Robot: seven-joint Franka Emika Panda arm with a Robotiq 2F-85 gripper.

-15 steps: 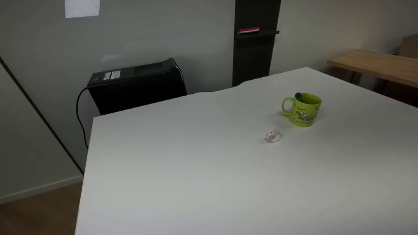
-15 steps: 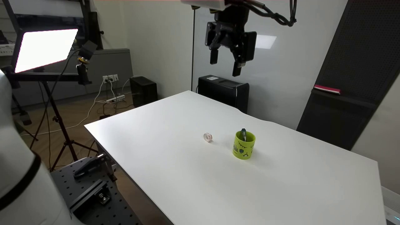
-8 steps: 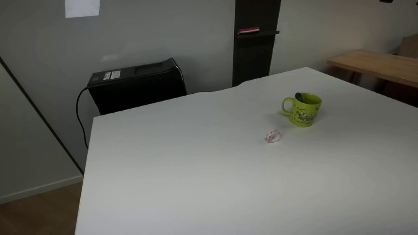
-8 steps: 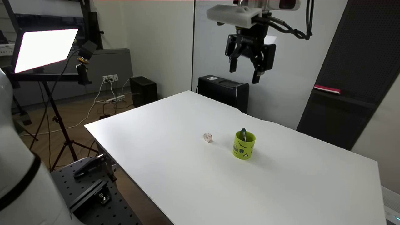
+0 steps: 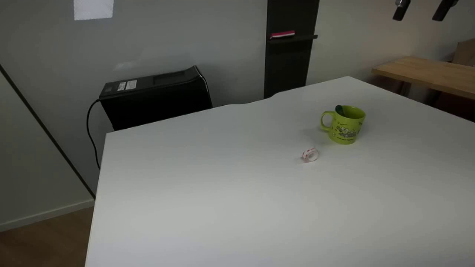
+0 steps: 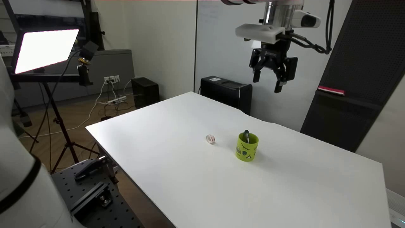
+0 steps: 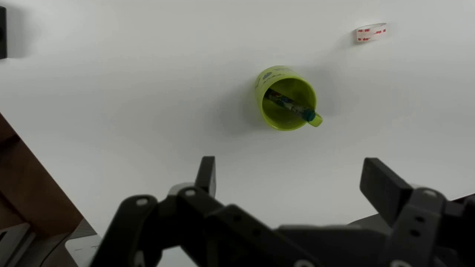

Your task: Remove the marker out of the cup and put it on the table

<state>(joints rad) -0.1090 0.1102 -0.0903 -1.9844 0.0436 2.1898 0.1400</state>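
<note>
The lime-green cup (image 6: 243,152) stands upright on the white table (image 6: 177,177); it also shows in an exterior view (image 5: 343,131) and in the wrist view (image 7: 268,77). The dark marker (image 7: 287,104) leans inside the cup, its green end at the rim beside the handle. That end also shows in both exterior views. My gripper (image 6: 267,82) is open and empty, pointing down high above the table, apart from the cup. In the wrist view, the cup lies ahead of the gap between the fingertips of my gripper (image 7: 288,163). Only the fingertips show at the top right of an exterior view.
A small roll of white and red tape (image 7: 371,33) lies on the table near the cup. A black box (image 6: 221,91) stands beyond the table's back edge. A dark object (image 7: 3,33) shows at the wrist view's left edge. A wooden table (image 5: 426,72) is behind.
In an exterior view my gripper has moved right and lower, still open. Its fingertips have come into view at the top right of an exterior view. The cup, marker and tape have not moved.
</note>
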